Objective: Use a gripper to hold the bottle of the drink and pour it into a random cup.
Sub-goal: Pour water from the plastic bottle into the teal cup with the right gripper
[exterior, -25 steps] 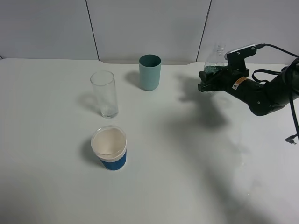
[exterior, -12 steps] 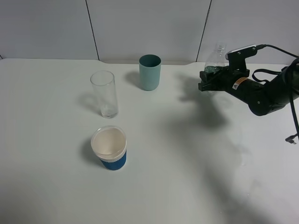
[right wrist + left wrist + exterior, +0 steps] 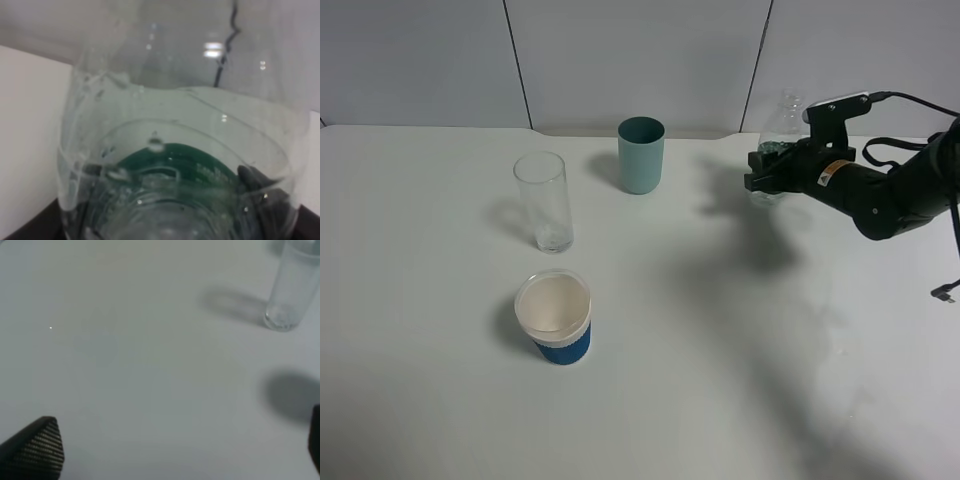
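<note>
My right gripper [image 3: 767,170] is shut on the small clear bottle [image 3: 778,125] at the table's far right. It holds the bottle about upright by its green-labelled body. In the right wrist view the bottle [image 3: 175,150] fills the frame, and the clear drink [image 3: 150,210] and green label show through its wall. A dark finger [image 3: 257,185] presses its side. The teal-green cup [image 3: 641,154] stands to the left of the bottle, well apart from it. My left gripper [image 3: 175,447] is open and empty above bare table, and it is out of the exterior high view.
A tall clear glass [image 3: 543,201] stands left of the teal cup and shows in the left wrist view [image 3: 292,287]. A white cup with a blue sleeve [image 3: 554,317] stands nearer the front. The white table [image 3: 720,350] meets a grey wall at the back.
My right gripper is still in about the same place with the bottle. The cups have not moved.
</note>
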`<state>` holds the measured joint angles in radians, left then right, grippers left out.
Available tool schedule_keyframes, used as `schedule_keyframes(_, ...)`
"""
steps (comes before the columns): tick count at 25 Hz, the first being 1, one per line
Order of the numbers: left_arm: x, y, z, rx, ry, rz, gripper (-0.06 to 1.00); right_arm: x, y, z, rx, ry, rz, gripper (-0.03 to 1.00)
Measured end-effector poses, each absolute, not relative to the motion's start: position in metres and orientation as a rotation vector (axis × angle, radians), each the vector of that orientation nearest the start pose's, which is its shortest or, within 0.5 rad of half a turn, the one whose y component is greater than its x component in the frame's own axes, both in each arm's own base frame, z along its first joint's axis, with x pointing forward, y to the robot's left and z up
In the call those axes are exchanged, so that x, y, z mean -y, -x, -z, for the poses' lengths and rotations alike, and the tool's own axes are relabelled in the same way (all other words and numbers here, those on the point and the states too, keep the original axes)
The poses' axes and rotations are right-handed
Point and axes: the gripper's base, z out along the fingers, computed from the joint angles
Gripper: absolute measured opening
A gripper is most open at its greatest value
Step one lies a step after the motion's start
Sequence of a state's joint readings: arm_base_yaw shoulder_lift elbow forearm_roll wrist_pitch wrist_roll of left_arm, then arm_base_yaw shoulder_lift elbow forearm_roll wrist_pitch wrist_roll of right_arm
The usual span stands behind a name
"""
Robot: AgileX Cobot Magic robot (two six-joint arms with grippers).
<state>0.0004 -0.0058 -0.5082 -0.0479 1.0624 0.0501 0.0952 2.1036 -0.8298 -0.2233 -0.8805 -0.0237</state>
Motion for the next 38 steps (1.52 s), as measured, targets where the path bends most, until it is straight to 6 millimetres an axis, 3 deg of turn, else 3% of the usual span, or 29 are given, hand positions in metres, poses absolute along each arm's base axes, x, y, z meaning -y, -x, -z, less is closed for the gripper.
schedule_keyframes(9,0.004,0.007,-0.279,-2.031,-0.053,0.025,0.99,-0.06,-0.375,-0.116,-1.916,0.384,-0.096,0.55)
schedule_keyframes(25,0.004,0.007,-0.279,-2.031,-0.053,0.025,0.99,-0.129,-0.41,-0.167,-1.957,0.609,-0.119,0.55)
schedule_keyframes(38,0.004,0.007,-0.279,-2.031,-0.053,0.025,0.99,-0.13,-0.408,-0.163,-2.062,0.819,0.004,0.55)
